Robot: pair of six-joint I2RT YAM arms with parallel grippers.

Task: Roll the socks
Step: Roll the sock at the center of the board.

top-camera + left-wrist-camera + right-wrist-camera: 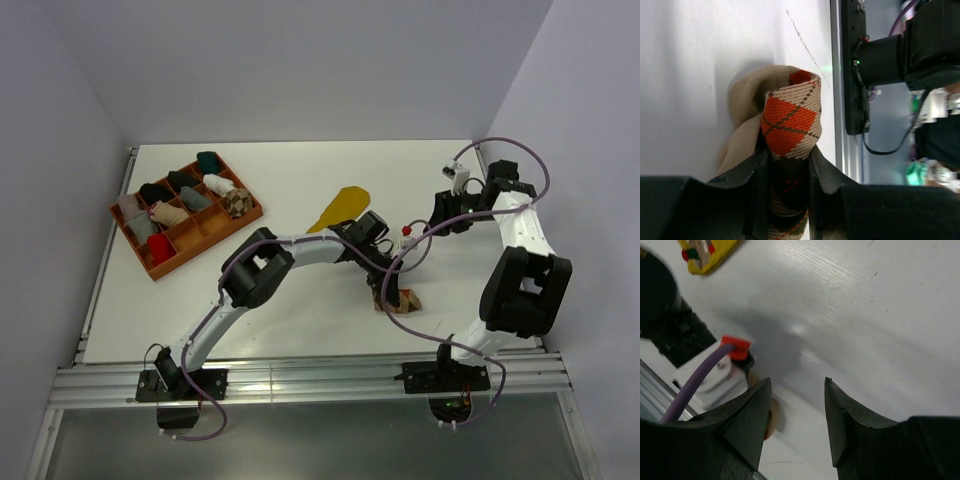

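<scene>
Top external view first: the left gripper (pixel 385 283) is reaching down at the middle-right of the table (pixel 300 330), and the orange argyle sock (pixel 402 300) is lying bunched at its tip, near the front edge. The mustard sock (pixel 343 206) is lying flat further back, just behind the left arm. The right gripper (pixel 425 232) is hanging just to the right of the left wrist. Over on the left the tray (pixel 150 270) is sitting with its small bundles, and one patterned bundle (pixel 237 203) in it is possibly brown-and-cream argyle, though it is too small to be sure. Left wrist view now: the left gripper (pixel 788 200) is clenching the orange argyle sock (pixel 790 120), both fingers (pixel 756 192) pressing into the folded knit, which is curling over beyond the tips. Right wrist view: the right gripper (pixel 796 410) is standing released, jaws apart with only bare table (pixel 880 340) between them. The mustard sock (pixel 707 255) is peeking in at the top left, red label showing, while a red connector (pixel 735 346) on a purple cable (pixel 695 385) is sitting beside one finger.
</scene>
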